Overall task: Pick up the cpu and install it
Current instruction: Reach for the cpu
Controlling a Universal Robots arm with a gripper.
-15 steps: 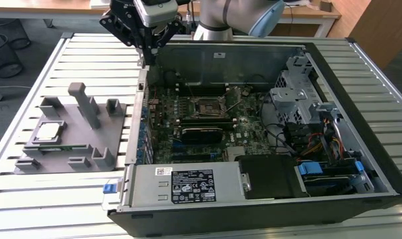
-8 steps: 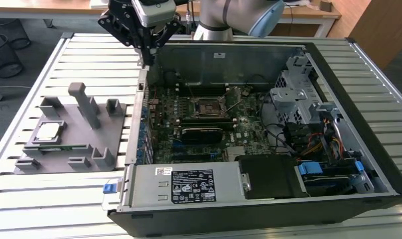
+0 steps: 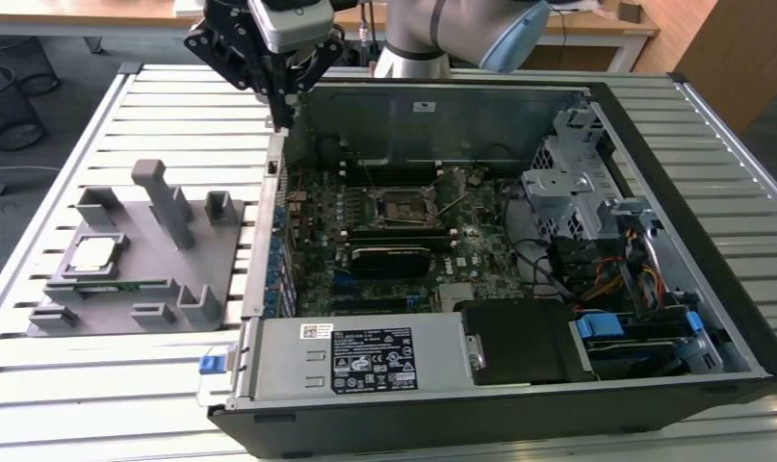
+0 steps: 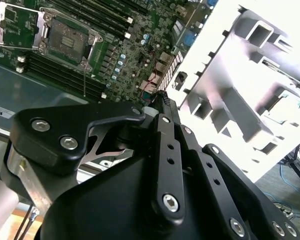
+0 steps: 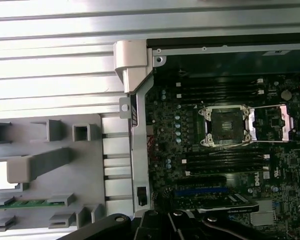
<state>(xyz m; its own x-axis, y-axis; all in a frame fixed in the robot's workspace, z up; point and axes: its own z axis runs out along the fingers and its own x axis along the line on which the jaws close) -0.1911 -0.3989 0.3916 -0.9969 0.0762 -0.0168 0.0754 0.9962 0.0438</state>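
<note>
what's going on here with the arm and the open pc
A robot arm's gripper hangs over the corner of the open computer case, jaws closed and empty. The cpu lies on the grey holder at the exterior view's left, untouched. The motherboard socket is open with nothing in it.

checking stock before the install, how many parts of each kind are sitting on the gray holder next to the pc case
cpu: 1
memory stick: 1
total: 2, both on the gray holder
</note>
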